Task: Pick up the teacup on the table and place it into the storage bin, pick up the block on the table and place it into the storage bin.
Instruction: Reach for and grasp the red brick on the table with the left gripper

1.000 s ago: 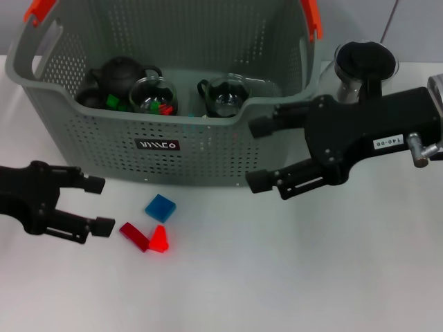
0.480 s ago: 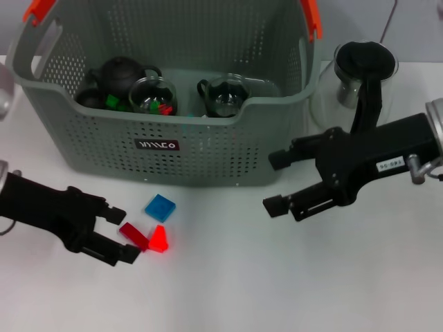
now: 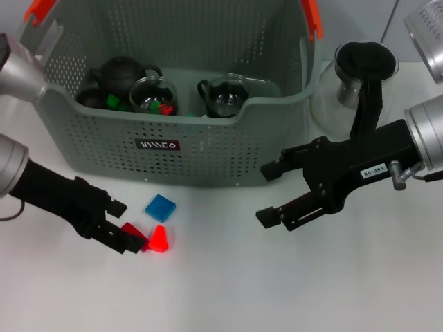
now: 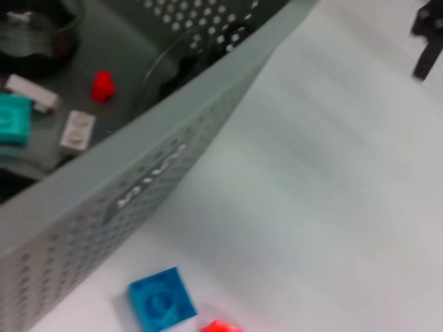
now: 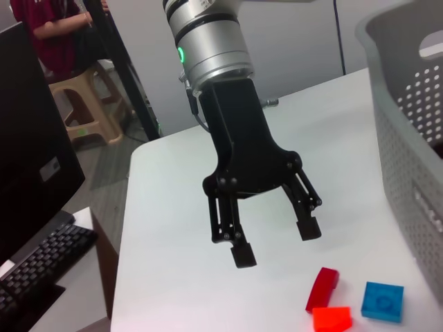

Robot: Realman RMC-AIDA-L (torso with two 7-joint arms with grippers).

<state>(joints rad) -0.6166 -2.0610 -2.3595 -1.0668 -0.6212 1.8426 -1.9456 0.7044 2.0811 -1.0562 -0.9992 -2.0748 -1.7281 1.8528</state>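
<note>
The left gripper [image 3: 123, 226] hovered spread wide over the dark red block [image 3: 134, 230], a slim glossy bar lying on the white table [image 3: 277, 290], its long axis running far-left to near-right. Just right lay a red wedge [image 3: 158, 240] and a flat blue square [image 3: 160, 207], near the perforated grey-green storage bin [image 3: 208, 149]. The right gripper [image 3: 271, 194] hung open beside it.

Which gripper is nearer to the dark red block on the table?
Left. The left gripper is open right at the dark red block; the right gripper hangs open far across the table.
</note>
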